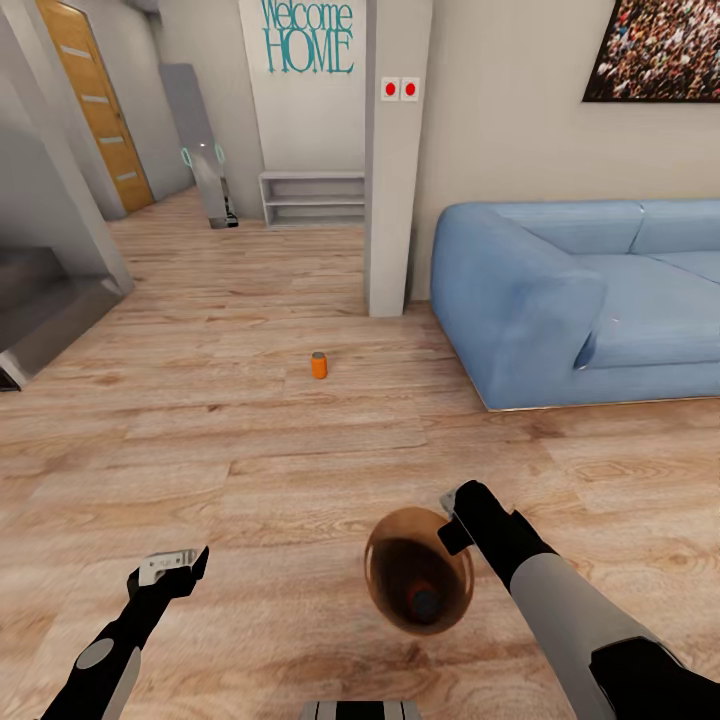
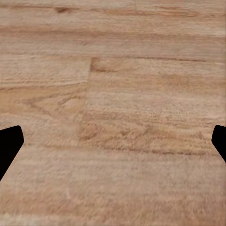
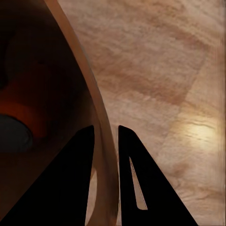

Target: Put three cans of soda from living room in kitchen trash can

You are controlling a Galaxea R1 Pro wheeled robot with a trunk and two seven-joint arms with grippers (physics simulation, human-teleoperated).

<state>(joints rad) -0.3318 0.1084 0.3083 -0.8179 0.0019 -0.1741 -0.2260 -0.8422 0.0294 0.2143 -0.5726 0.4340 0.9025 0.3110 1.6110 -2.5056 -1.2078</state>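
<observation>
Living room: light wood plank floor (image 1: 250,450), blue sofa (image 1: 570,300) at right, white column (image 1: 395,160), low shelf (image 1: 312,198) beyond; one orange soda can (image 1: 319,365) stands upright on the floor, well ahead of the arms. Right claw (image 1: 452,522) is clamped on the rim of the copper-brown trash can (image 1: 420,585), one finger inside the wall and one outside in the right wrist view, and inside lies a can (image 1: 425,600), orange-red body with a dark end (image 3: 14,134). Left claw (image 1: 172,566) hangs spread and empty over bare planks, its fingertips (image 2: 9,143) far apart in the left wrist view.
</observation>
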